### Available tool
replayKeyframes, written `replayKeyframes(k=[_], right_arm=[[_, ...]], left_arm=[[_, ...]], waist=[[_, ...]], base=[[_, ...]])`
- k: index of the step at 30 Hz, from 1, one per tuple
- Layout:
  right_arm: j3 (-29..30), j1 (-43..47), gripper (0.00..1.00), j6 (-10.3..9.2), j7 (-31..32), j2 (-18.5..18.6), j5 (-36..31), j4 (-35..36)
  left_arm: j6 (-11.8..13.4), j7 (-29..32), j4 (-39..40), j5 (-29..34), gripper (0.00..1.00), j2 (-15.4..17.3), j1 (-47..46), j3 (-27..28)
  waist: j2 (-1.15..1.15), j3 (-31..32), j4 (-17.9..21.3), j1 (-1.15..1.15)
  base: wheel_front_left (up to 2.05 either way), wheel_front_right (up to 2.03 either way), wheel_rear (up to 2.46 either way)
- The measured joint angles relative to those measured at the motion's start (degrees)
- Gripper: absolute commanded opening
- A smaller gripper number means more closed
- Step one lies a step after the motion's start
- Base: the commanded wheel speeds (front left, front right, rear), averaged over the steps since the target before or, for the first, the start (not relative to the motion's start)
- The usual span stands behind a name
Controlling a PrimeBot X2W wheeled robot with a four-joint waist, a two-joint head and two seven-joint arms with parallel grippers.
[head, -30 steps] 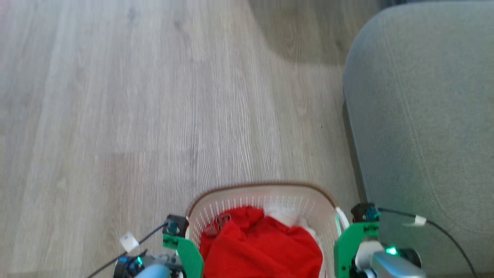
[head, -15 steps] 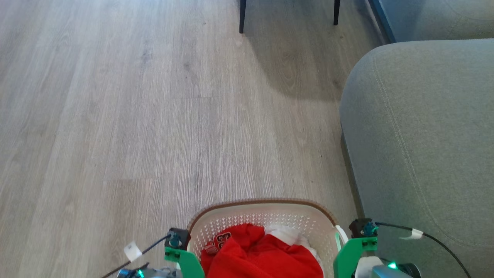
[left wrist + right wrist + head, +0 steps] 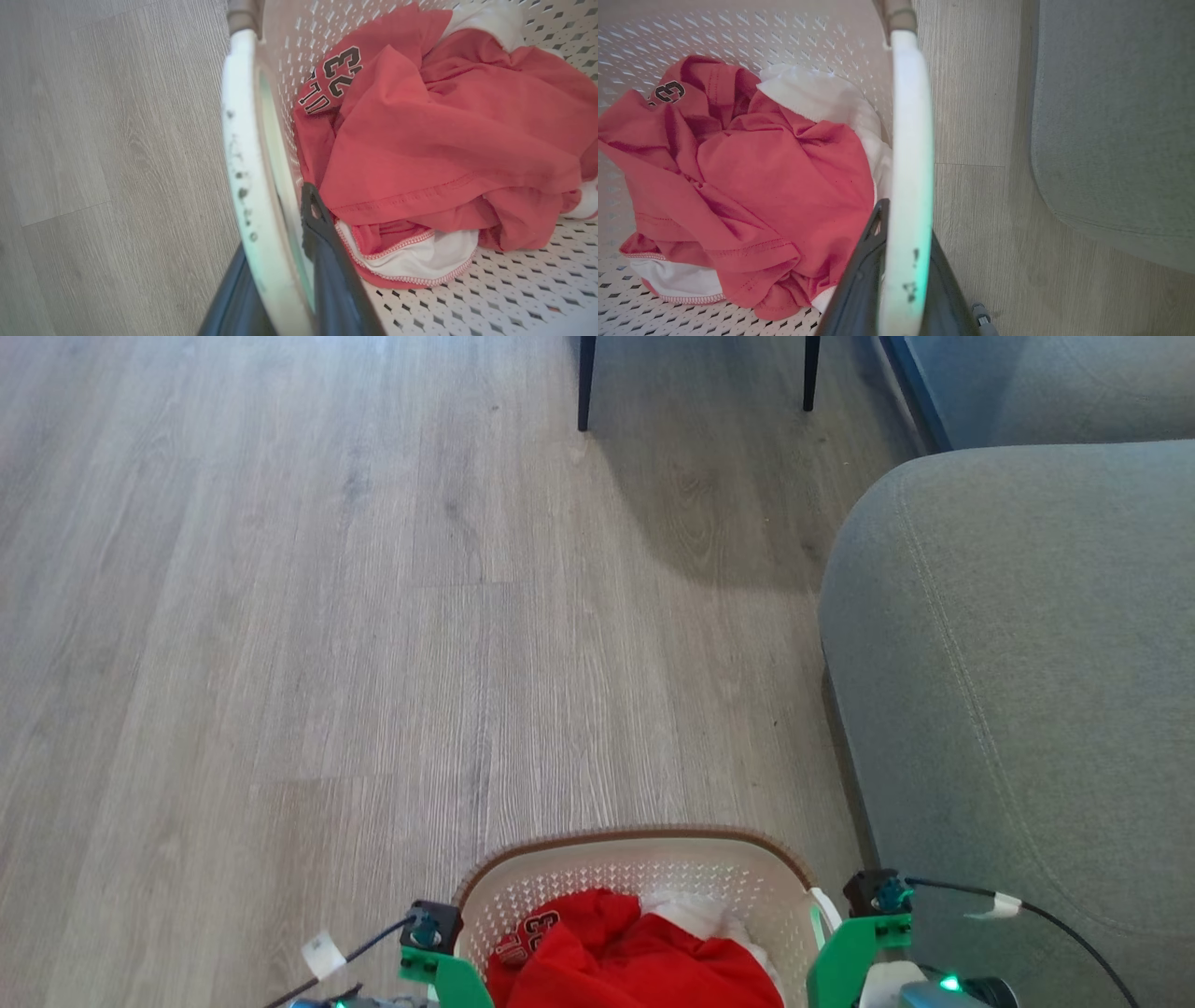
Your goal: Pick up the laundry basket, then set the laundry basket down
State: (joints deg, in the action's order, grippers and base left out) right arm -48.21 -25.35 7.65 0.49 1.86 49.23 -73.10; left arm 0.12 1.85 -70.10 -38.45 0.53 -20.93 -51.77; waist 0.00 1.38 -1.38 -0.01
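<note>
We log laundry basket (image 3: 644, 861) at bottom centre of head view, between 2 grippers, just left of grey sofa (image 3: 1018, 691), wood floor (image 3: 327, 663) around. We see left gripper (image 3: 276, 224) clamped on left handle (image 3: 240, 149), right gripper (image 3: 908, 235) clamped on right handle (image 3: 911, 140), 1 finger each side. Red jersey (image 3: 420, 140) and white cloth (image 3: 817, 93) inside.

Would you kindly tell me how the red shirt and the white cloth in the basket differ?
The red shirt carries a printed number in black and white; the white cloth looks plain. The red shirt lies on top and takes up most of the pile; the white cloth peeks out from under it. Both lie crumpled inside the laundry basket.
</note>
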Motion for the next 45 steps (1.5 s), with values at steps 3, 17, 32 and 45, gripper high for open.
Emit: replayKeyframes(k=[3, 17, 32, 45], right_arm=[[-0.29, 0.00, 0.00, 0.00, -0.05, 0.00, 0.26, -0.05], [-2.08, -0.01, 0.00, 0.00, -0.09, -0.01, 1.93, -0.12], [-3.81, -0.80, 0.00, 0.00, -1.18, 0.00, 2.78, -0.22], [-3.96, -14.78, 0.00, 0.00, -4.27, 0.14, 2.04, -0.68]], left_arm=[[0.00, 0.00, -0.21, -0.22, 0.00, 0.00, 0.00, -0.53], [0.08, 0.01, -0.84, -1.59, 0.00, 0.00, -0.01, -2.16], [0.47, -1.27, -1.20, -3.08, 0.00, 0.04, -0.58, -3.41], [1.25, -4.47, -2.03, -3.07, 0.00, 0.43, -13.73, -3.32]], waist=[[0.00, 0.04, 0.06, 0.00], [0.00, -0.44, 0.31, 0.00], [0.00, -3.39, 0.70, 0.01], [0.00, -15.21, 1.26, 0.02]], base=[[0.00, 0.00, 0.00], [0.00, 0.00, 0.00], [0.00, 0.00, 0.00], [0.00, 0.00, 0.00]])
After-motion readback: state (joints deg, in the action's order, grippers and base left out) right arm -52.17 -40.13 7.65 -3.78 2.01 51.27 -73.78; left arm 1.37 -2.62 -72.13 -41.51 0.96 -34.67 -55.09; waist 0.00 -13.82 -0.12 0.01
